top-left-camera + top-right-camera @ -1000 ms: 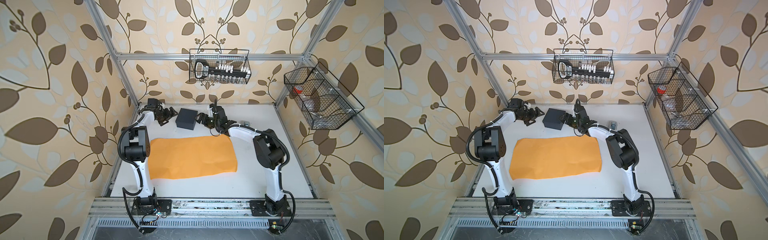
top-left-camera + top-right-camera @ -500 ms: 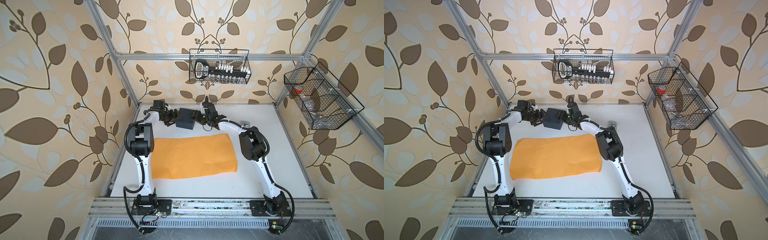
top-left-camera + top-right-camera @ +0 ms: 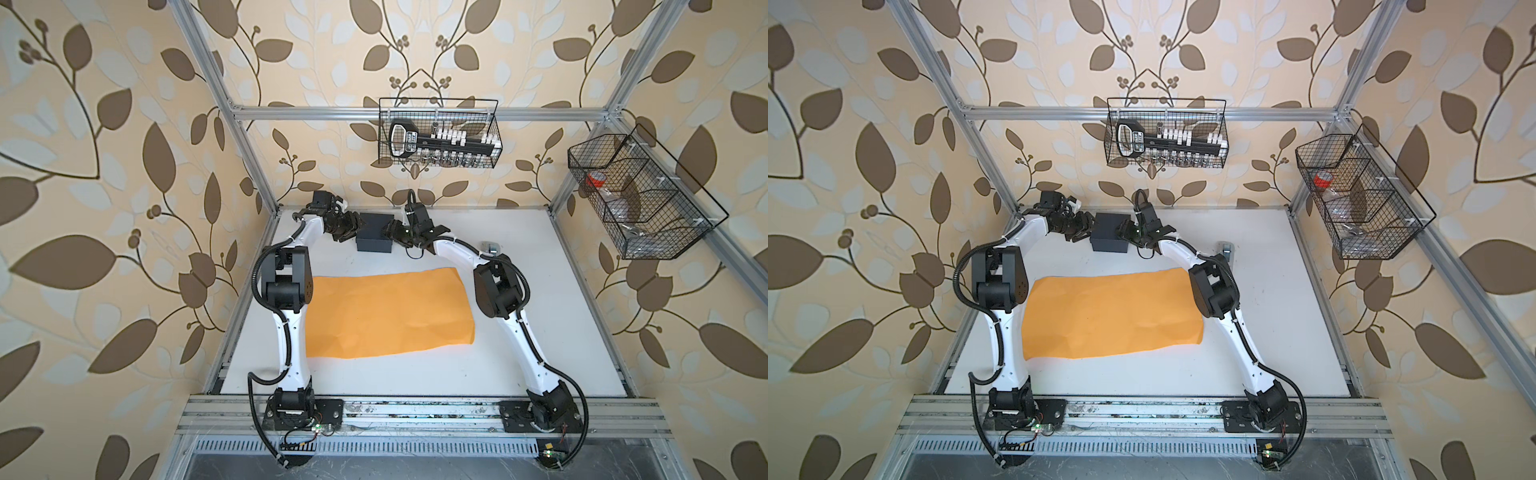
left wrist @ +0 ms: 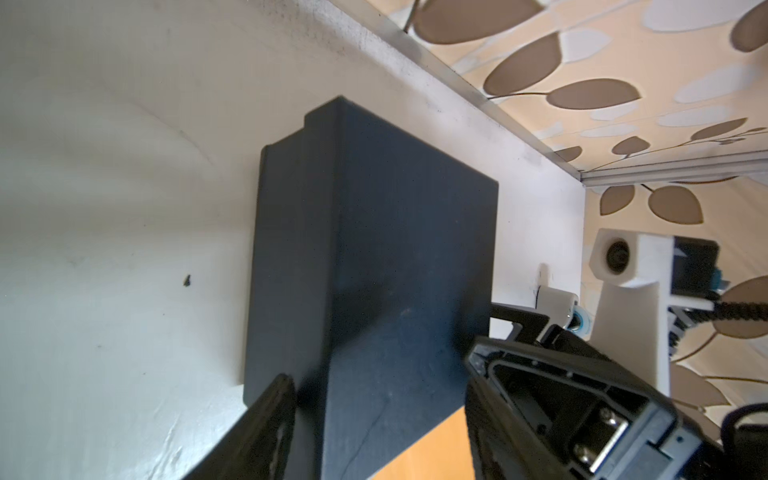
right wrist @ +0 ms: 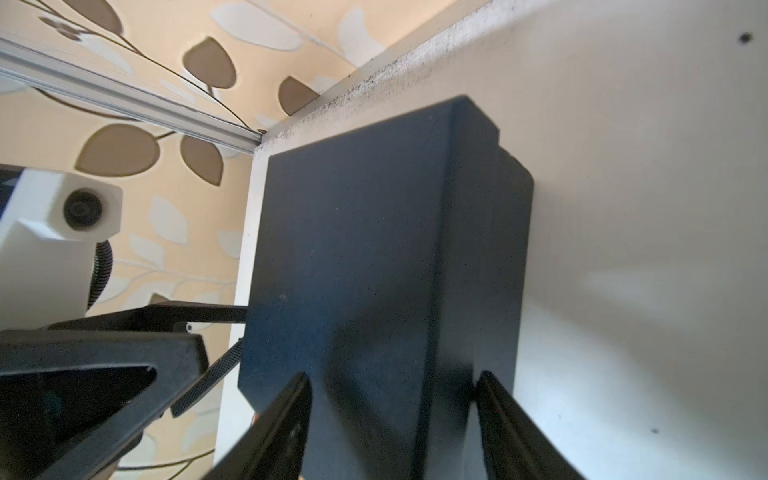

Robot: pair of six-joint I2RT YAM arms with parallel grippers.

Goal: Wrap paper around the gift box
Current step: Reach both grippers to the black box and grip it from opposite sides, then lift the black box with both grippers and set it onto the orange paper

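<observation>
Comparing against one second earlier, both top views show the left gripper and right gripper moved in to flank the gift box. The box sits lid up at the desk rear, behind the paper, near-square, edges parallel to the back wall. Left wrist view: jaws bracket the box; clamping cannot be confirmed. Right wrist view: identical condition.

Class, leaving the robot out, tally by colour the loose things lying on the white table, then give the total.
Black: 1, the gift box
Orange: 1, the paper
Grey: 1, a small grey item
Total: 3
</observation>
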